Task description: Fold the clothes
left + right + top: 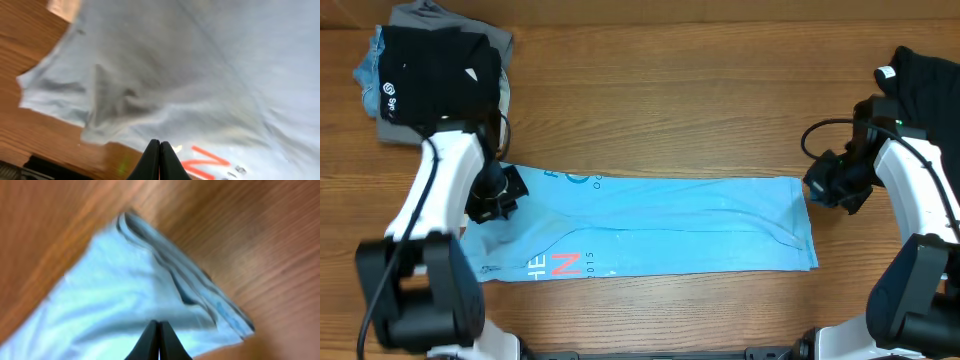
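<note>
A light blue T-shirt [670, 225] from the clothes lies on the wooden table [670, 100], folded into a long flat strip with coral-red and white lettering [565, 265] near its left front. My left gripper [505, 195] hovers over the strip's rumpled left end, shut with nothing between its fingers. In the left wrist view the gripper [160, 143] points at puckered cloth [200, 75]. My right gripper [815, 185] sits at the strip's right end, also shut and empty. The right wrist view has the gripper [159, 323] above the shirt's hemmed corner [190, 285].
A heap of clothes topped by a black garment [435, 65] with white logos sits at the back left, over grey and denim pieces. Another black garment [925, 75] with a white tag [887, 72] lies at the back right, close behind the right arm.
</note>
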Available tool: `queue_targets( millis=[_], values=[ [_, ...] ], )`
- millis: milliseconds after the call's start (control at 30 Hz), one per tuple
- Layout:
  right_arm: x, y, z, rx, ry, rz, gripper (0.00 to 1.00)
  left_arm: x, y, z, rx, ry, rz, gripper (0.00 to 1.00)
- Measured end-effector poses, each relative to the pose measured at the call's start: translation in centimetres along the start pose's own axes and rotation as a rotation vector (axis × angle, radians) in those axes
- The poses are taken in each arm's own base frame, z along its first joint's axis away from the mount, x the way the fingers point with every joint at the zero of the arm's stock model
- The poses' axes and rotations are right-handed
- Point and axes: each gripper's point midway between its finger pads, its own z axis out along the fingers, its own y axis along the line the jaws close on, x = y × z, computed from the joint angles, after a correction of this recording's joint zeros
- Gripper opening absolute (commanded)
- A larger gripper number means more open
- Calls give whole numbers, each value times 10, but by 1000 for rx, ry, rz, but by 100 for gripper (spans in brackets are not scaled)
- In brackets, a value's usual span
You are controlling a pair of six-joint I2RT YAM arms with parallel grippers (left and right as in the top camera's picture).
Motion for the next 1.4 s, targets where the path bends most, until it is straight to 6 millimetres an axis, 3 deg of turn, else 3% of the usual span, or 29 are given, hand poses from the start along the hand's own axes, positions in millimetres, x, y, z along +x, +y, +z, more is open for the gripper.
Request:
queue_targets(
  millis=[100,267,500,667,833,1067,1400],
  values=[
    [12,4,6,-1,36,-40,4,3,-5,-16,42,-41,13,4],
    [34,0,35,2,93,-61,4,11,-35,-15,118,-36,100,4],
    [59,-10,75,-38,152,-45,4,39,-69,20,122,62,229,4],
    [62,-11,84,-61,150,-10,4,48,-77,50,98,121,258,4],
    [59,-14,84,-56,144,53,4,50,-74,76,59,185,250,4],
    [49,-23,82,-52,123,159,4,49,-67,77,46,209,227,4],
    [26,-43,73,-34,70,263,4,46,-29,79,-128,215,156,4]
  ],
)
